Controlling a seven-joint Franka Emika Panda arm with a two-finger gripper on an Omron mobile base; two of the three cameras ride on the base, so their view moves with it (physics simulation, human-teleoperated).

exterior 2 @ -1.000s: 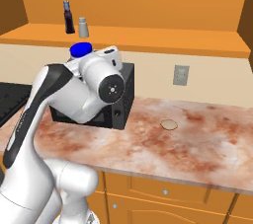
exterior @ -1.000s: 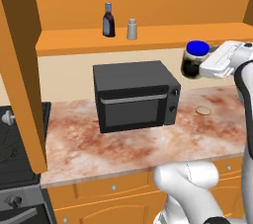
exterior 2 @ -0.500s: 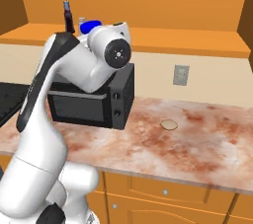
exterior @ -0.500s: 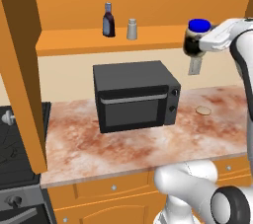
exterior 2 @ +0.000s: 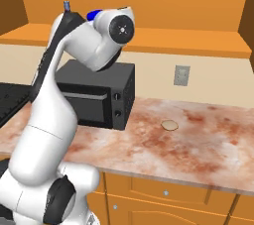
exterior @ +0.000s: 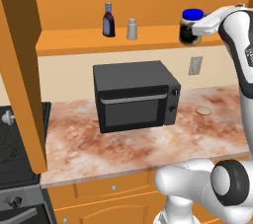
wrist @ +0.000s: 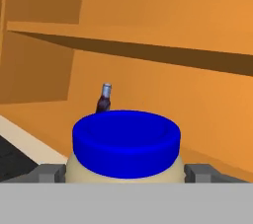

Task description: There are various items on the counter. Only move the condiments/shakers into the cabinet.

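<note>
Cabinet [exterior: 128,45] backdrop: jar [exterior: 190,26] within gripper [exterior: 193,29]

Cream wall [exterior: 69,77] (one outlet [exterior: 195,65]), black microwave [exterior: 134,94]

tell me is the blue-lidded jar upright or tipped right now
Upright: the blue-lidded jar has its lid on top and level, held between the gripper fingers at the cabinet shelf edge.
</note>
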